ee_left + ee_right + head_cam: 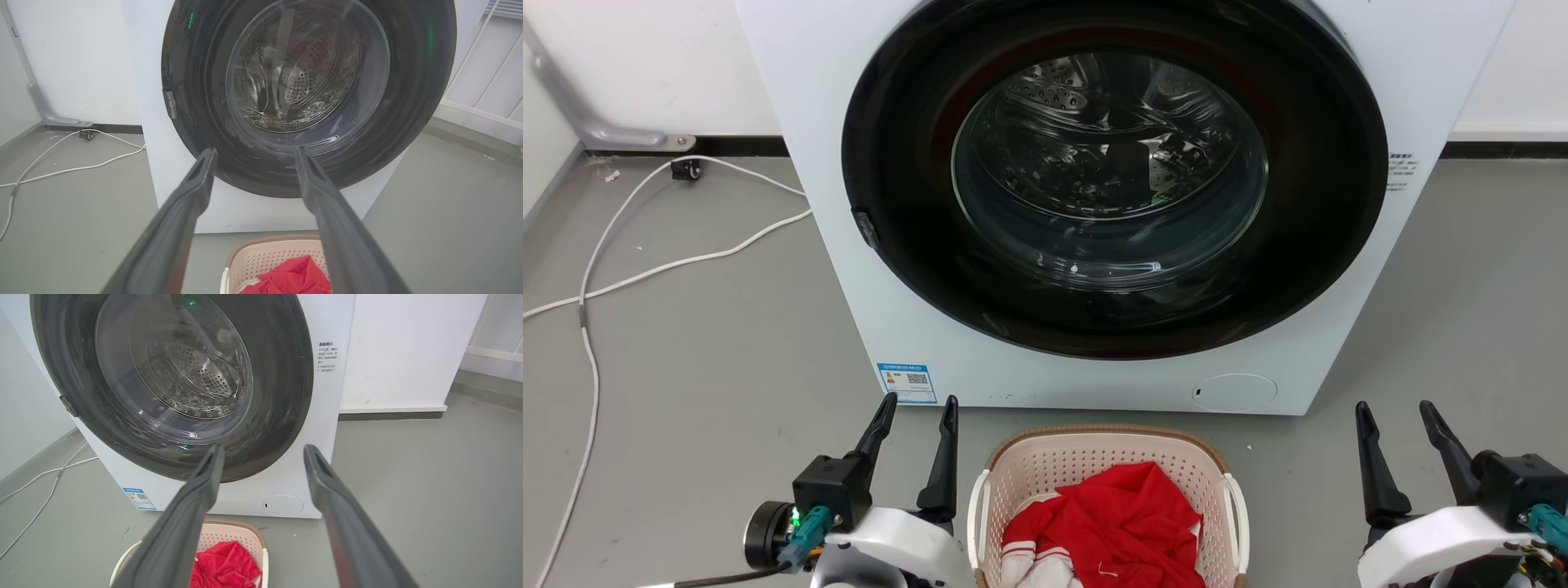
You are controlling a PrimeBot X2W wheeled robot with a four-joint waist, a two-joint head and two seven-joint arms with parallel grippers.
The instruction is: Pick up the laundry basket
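So the biggest thing here is the white front-loading washing machine (800, 147), its round dark door (907, 269) shut and the drum behind the glass looking empty as far as I can tell. It stands on a plain grey floor (711, 327). Right in front of it, down at the bottom of the head view, sits the laundry basket (1062, 465), on the floor with its far rim near the machine's base but not touching it. There's a red garment (1119, 523) with some white trim bundled up inside. The basket has a white handle on each side, the left handle (977, 514) and the right handle (1240, 514), and neither has anything on it. The left gripper (921, 400) is just beside the basket's left side, fingers spread apart and holding nothing. The right gripper (1395, 406) is parted about the same and also empty, but it's well apart from the basket's right side. Both point toward the machine rather than down at the handles, and both wrist views show the basket low between or beside the fingers. A white cable (654, 269) trails across the floor on the left, and there's a small blue sticker (907, 382) on the machine's lower corner. My read is that nothing of the pickup is done yet: both arms have to drop in to the handles, close on them, and then lift.
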